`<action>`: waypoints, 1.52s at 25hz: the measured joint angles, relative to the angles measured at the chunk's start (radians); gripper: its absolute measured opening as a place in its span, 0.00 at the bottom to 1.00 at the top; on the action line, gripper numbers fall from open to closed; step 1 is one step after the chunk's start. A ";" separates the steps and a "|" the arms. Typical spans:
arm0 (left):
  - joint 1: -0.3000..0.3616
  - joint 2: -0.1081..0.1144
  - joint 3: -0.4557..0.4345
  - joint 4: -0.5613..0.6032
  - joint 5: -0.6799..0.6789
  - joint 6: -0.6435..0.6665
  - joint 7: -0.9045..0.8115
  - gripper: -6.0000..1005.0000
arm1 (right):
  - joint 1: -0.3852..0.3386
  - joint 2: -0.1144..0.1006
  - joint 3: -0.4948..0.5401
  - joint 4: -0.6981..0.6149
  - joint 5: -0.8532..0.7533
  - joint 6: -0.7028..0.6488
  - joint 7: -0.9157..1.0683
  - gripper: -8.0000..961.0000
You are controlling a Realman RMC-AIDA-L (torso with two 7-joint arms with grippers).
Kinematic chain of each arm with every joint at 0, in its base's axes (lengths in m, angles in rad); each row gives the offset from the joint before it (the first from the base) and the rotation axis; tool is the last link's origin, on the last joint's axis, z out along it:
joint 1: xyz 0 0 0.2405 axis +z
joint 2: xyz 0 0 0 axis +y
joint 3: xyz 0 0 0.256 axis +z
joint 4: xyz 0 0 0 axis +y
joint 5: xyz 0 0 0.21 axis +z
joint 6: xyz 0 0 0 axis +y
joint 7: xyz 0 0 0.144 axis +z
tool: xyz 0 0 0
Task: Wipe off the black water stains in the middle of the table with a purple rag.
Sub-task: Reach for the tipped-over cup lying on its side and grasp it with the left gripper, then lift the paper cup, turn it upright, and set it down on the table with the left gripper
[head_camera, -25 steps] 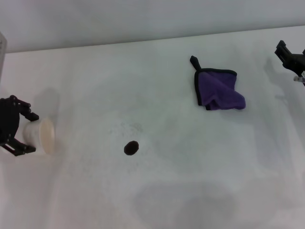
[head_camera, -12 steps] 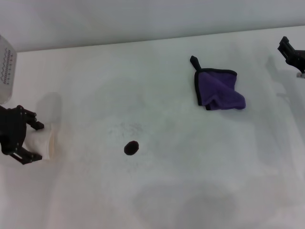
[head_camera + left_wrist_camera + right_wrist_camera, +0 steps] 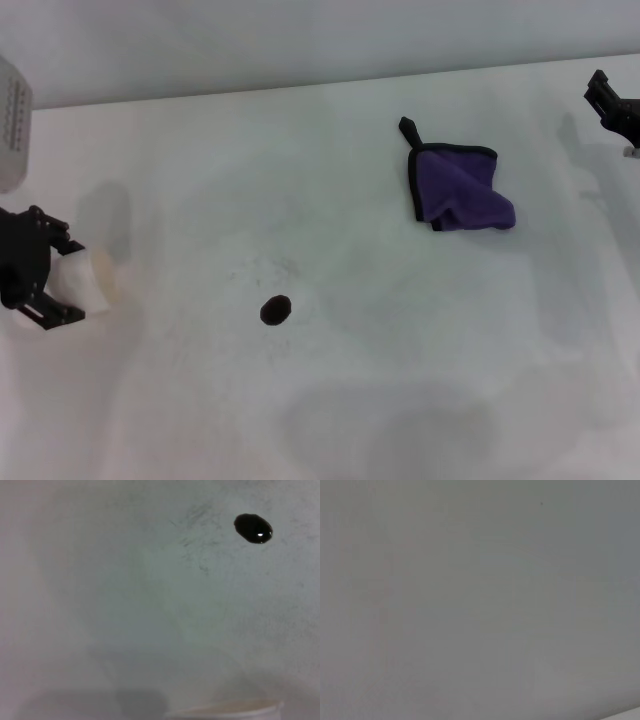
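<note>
The black water stain [image 3: 276, 309] is a small dark blot near the middle of the white table [image 3: 330, 400]; the left wrist view shows the stain [image 3: 253, 528] glossy and wet. The purple rag [image 3: 460, 187], black-edged with a corner loop, lies crumpled at the back right, untouched. My left gripper [image 3: 72, 280] is at the table's left edge, shut on a cream-white cup [image 3: 88, 282], well left of the stain. The cup's rim [image 3: 225, 711] shows in the left wrist view. My right gripper [image 3: 612, 108] hangs at the far right edge, right of the rag and only partly in view.
A grey part of my left arm with rows of dots [image 3: 12, 120] shows at the back left corner. Faint grey speckles [image 3: 270, 268] lie just behind the stain. The table's back edge meets a pale wall. The right wrist view shows only a blank grey surface.
My left gripper has hardly moved, with the cup still in it. The right gripper has drawn a little toward the right edge. Rag and stain have not moved.
</note>
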 joint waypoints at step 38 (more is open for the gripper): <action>-0.012 -0.018 -0.002 -0.064 -0.064 -0.045 -0.129 0.74 | -0.006 0.000 0.000 -0.012 0.000 -0.001 0.000 0.89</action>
